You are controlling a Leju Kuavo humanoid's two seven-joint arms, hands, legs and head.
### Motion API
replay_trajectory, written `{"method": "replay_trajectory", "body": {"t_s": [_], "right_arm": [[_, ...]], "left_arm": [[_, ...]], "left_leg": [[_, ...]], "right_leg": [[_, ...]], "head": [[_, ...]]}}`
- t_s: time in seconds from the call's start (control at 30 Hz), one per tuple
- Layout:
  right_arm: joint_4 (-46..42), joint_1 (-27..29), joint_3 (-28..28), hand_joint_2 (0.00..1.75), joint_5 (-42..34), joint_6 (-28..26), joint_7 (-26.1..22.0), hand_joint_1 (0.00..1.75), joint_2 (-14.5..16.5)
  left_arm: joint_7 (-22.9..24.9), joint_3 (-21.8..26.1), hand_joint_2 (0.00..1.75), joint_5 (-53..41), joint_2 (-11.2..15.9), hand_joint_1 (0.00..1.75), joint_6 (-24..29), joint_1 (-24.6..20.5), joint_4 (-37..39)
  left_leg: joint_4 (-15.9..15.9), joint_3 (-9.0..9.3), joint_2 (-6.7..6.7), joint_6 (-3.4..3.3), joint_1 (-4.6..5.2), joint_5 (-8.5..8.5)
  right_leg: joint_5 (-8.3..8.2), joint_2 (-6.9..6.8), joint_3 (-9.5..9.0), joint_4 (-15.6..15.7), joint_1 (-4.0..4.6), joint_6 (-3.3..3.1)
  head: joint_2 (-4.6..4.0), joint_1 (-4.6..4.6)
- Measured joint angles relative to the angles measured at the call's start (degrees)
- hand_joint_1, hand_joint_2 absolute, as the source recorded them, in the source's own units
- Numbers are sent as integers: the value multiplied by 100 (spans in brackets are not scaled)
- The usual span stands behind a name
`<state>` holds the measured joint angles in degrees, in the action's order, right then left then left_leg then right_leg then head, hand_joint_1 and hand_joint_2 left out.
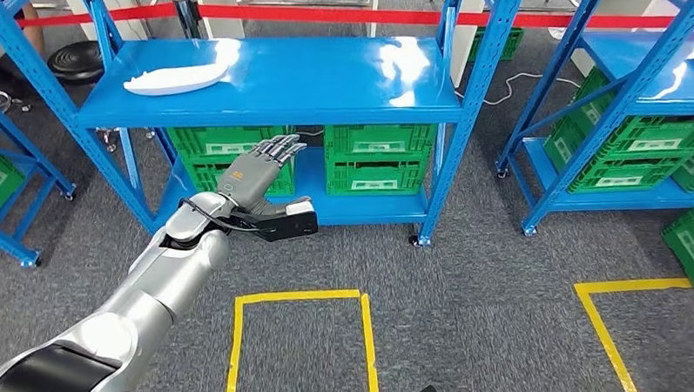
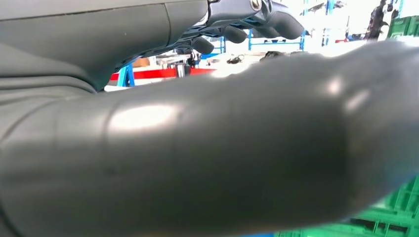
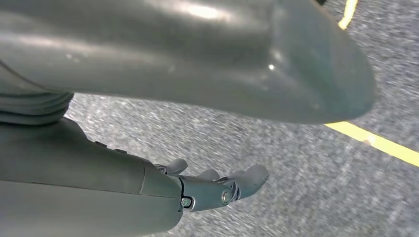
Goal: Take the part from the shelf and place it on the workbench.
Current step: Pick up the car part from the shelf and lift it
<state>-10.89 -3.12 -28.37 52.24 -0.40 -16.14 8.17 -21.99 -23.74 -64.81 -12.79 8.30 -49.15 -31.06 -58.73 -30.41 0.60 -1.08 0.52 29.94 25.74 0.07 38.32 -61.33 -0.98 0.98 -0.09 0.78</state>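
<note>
The white curved part (image 1: 175, 73) lies on the left end of the blue shelf's upper board (image 1: 330, 82). My left hand (image 1: 262, 171) is raised in front of the shelf, below the board's front edge and to the right of the part, holding nothing, its fingers stretched out toward the shelf. In the left wrist view its thick thumb (image 2: 237, 148) crosses the picture and the dark fingers (image 2: 247, 19) are spread apart from it. My right hand (image 3: 217, 185) hangs over the grey floor, fingers loosely apart and holding nothing.
Green crates (image 1: 375, 158) fill the shelf's lower level. A second blue shelf (image 1: 643, 102) with green crates stands at the right. Yellow tape boxes (image 1: 299, 334) mark the grey carpet. A red barrier tape (image 1: 332, 14) runs behind the shelves.
</note>
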Motion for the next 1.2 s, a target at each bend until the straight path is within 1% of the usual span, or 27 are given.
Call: {"method": "replay_trajectory", "body": {"t_s": [0.03,0.07,0.13,0.17,0.2,0.27,0.3,0.33,0.37,0.4,0.43,0.47,0.5,0.53,0.6,0.63,0.7,0.73,0.8,0.83,0.87,0.9,0.97,1.0,1.03,1.1,1.2], "right_arm": [[1,-5,0,0,4,7,-1,0,-2],[2,-7,0,0,7,16,-1,0,-2],[1,-5,0,0,10,32,-2,0,-2],[1,-6,0,0,10,38,-2,0,-2],[1,-12,0,0,9,46,-1,0,-2],[1,-23,-1,0,-5,73,-2,0,-2],[1,-23,-4,0,-19,85,-6,0,-2],[1,-18,-13,0,-36,93,-15,0,-2],[1,-12,-27,0,-50,90,-31,0,-2],[1,-8,-43,0,-62,79,-54,0,-2],[1,-8,-57,0,-66,61,-75,0,-2],[1,-11,-69,0,-67,36,-92,0,-3],[1,-19,-80,0,-75,14,-98,0,-4],[1,-26,-93,0,-90,-2,-91,0,-5],[1,-31,-135,0,-130,-32,-50,0,-7],[1,-28,-161,0,-153,-44,-31,0,-7],[1,-32,-217,0,-188,-69,-14,0,-15],[1,-37,-238,0,-207,-75,-16,0,-19],[1,-41,-271,0,-235,-85,-20,0,-22],[1,-35,-291,0,-247,-95,-25,0,-22],[1,-27,-312,0,-252,-115,-31,0,-22],[1,-20,-332,0,-252,-145,-36,0,-22],[1,-16,-367,0,-253,-211,-32,0,-23],[1,-19,-385,0,-254,-251,-11,0,-24],[1,-25,-404,0,-255,-283,30,0,-25],[1,-33,-434,0,-255,-326,145,0,-26],[1,-27,-474,0,-246,-328,220,0,-21]], "left_arm": [[1,2,0,-1,0,0,-1,-1,5],[2,5,0,-1,-1,0,-1,-2,10],[3,13,0,0,-2,0,-1,-2,2],[3,23,0,1,-2,0,1,-10,-2],[3,36,0,1,0,0,2,-21,-5],[-1,65,0,2,4,0,3,-24,2],[-7,74,0,2,7,0,3,-10,9],[-13,80,0,2,11,0,3,9,19],[-20,84,0,3,17,0,3,24,27],[-25,87,0,3,24,0,3,33,33],[-28,89,0,3,31,0,3,34,37],[-31,91,0,3,39,0,5,33,41],[-32,93,0,3,46,0,8,29,47],[-32,95,0,2,44,0,11,28,52],[-28,100,0,1,45,0,15,27,60],[-25,103,0,0,41,0,16,27,57],[-23,107,0,-1,37,0,16,6,52],[-26,107,0,-2,28,0,16,-1,49],[-30,107,0,-2,18,0,16,2,56],[-30,107,0,-2,16,0,16,13,62],[-30,107,0,-2,16,0,16,22,71],[-30,107,0,-3,16,0,16,27,77],[-30,107,0,-4,14,0,16,25,83],[-30,107,0,-4,13,0,16,19,83],[-31,108,0,-4,12,0,16,16,84],[-34,109,0,-4,11,0,16,12,84],[-38,115,0,-4,4,0,16,3,65]], "left_leg": [[-10,25,-2,33,6,38],[-24,44,-2,67,12,55],[-76,72,-4,131,11,89],[-190,32,-9,161,6,124],[-398,-77,-15,195,-7,195],[-1060,-495,-24,260,-44,427],[-1374,-733,-25,285,-63,531],[-1553,-916,-26,302,-80,555],[-1543,-1011,-27,313,-94,453],[-1324,-1002,-29,325,-107,216],[-954,-911,-31,337,-121,-104],[-594,-808,-33,350,-125,-341],[-316,-724,-41,338,-121,-438],[-165,-674,-47,308,-109,-474],[-138,-647,-50,204,-84,-408],[-133,-622,-45,154,-88,-451],[-110,-570,-37,61,-102,-438],[-100,-544,-36,20,-100,-422],[-99,-506,-34,-44,-69,-371],[-100,-482,-31,-67,-48,-344],[-101,-451,-25,-82,-27,-315],[-102,-409,-18,-90,-8,-281],[-102,-309,-7,-85,13,-203],[-108,-270,-2,-67,28,-163],[-107,-247,2,-43,36,-135],[-91,-229,9,14,43,-103],[-179,-261,0,107,46,-23]], "right_leg": [[-33,-7,-38,121,15,-34],[17,-9,-55,131,28,-70],[-17,0,-139,154,6,-145],[7,3,-192,164,-6,-182],[31,8,-247,173,-19,-211],[96,9,-325,181,-32,-242],[130,12,-359,181,-39,-238],[166,17,-400,181,-50,-227],[205,23,-451,180,-64,-211],[248,28,-512,180,-82,-188],[293,31,-576,180,-100,-159],[337,33,-635,179,-113,-125],[374,35,-670,179,-119,-85],[406,34,-687,183,-117,-42],[454,27,-709,206,-102,49],[477,19,-726,210,-103,87],[589,9,-652,1,-103,125],[705,7,-501,-278,-95,129],[972,8,-23,-1059,-62,123],[1019,8,200,-1361,-48,115],[953,9,337,-1476,-36,99],[765,9,358,-1355,-21,72],[244,6,123,-619,24,-15],[78,3,-31,-241,52,-58],[3,3,-142,6,78,-93],[37,10,-224,155,111,-133],[46,15,-319,245,47,-199]], "head": [[0,-1],[0,-1],[0,0],[0,-11],[0,-20],[0,-38],[0,-36],[0,-37],[0,-38],[0,-38],[0,-38],[0,-39],[0,-48],[0,-55],[0,-71],[0,-69],[0,-68],[0,-63],[0,-56],[0,-55],[0,-55],[0,-55],[0,-56],[0,-57],[0,-60],[0,-63],[0,-76]]}}
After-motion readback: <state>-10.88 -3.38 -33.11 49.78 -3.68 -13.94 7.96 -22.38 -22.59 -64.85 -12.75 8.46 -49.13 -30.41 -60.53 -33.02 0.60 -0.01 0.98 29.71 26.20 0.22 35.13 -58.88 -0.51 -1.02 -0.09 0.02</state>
